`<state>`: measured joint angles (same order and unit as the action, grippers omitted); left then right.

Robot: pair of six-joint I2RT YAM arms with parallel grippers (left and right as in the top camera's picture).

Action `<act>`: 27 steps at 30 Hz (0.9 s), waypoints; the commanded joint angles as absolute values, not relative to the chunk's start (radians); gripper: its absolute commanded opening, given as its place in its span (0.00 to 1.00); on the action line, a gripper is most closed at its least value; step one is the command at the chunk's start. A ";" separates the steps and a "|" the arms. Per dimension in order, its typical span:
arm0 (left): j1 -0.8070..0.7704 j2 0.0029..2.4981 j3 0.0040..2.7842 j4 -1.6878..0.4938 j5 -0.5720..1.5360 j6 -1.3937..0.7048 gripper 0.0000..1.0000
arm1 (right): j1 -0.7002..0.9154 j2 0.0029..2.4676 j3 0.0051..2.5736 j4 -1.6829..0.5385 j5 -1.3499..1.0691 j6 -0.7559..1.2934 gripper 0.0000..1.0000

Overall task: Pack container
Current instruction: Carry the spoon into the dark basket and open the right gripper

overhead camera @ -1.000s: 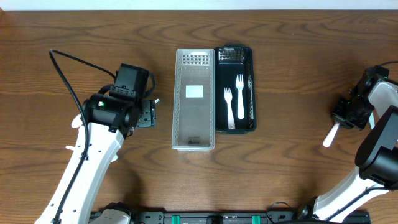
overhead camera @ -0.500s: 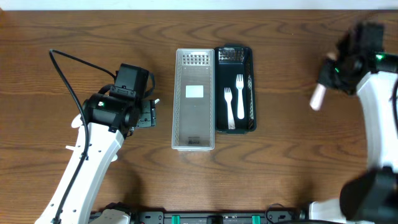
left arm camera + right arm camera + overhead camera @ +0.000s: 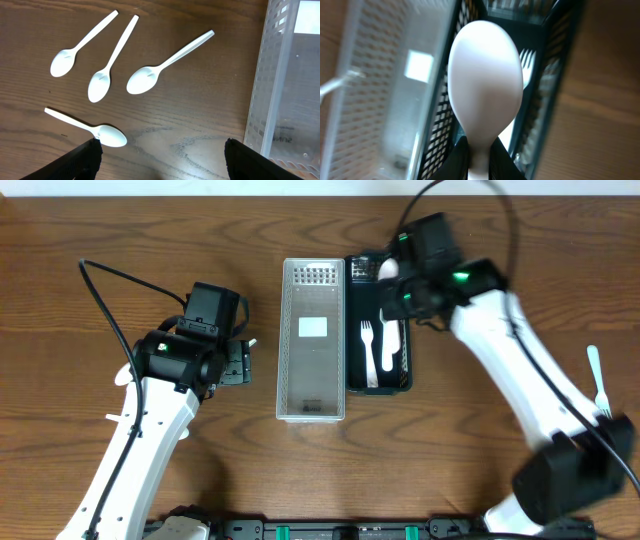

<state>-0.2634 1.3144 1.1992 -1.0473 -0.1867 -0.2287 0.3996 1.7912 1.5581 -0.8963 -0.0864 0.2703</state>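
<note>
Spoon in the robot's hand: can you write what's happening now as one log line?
right gripper: shut on spoon | spoon: above dark basket | left gripper: open, empty, above four loose spoons

The blurred spoon (image 3: 485, 85) (handle especially) is cut off below.

The left arm (image 3: 150, 430) reaches up from the near left edge with its wrist bent toward the centre. The left gripper (image 3: 162, 157) hangs high over the table, jaws spread wide with nothing between them. The right arm (image 3: 520, 370) stretches diagonally from the near right corner to the far centre, and the right gripper (image 3: 479, 164) is clamped on the handle of a white spoon (image 3: 486, 85)
</note>
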 commanded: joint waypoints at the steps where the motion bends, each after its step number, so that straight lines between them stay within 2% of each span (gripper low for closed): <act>1: -0.258 1.313 1.195 -1.051 -0.191 -0.223 0.80 | 0.421 1.891 1.550 -0.896 -0.075 0.299 0.02; 6: -0.258 1.313 1.195 -1.051 -0.192 -0.223 0.81 | 0.424 1.962 1.550 -0.881 -0.076 0.289 0.09; 8: -0.258 1.313 1.195 -1.051 -0.191 -0.223 0.81 | 0.424 1.961 1.550 -0.871 -0.076 0.266 0.20; 9: -0.258 1.313 1.195 -1.050 -0.192 -0.223 0.81 | 0.424 1.955 1.552 -0.867 -0.076 0.252 0.31; 10: -0.258 1.313 1.195 -1.050 -0.192 -0.223 0.81 | 0.424 1.949 1.554 -0.866 -0.075 0.238 0.34; 16: -0.258 1.313 1.195 -1.051 -0.192 -0.223 0.80 | 0.379 1.861 1.616 -0.897 -0.073 0.223 0.36; 21: -0.258 1.313 1.195 -1.051 -0.192 -0.223 0.81 | 0.218 1.707 1.671 -0.962 -0.001 0.223 0.37; 27: -0.258 1.313 1.195 -1.051 -0.192 -0.223 0.81 | -0.130 1.576 1.671 -1.082 0.051 0.176 0.59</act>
<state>-0.2634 1.3144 1.1992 -1.0473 -0.1867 -0.2287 0.0006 1.6123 1.6672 -1.0431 0.0010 0.2134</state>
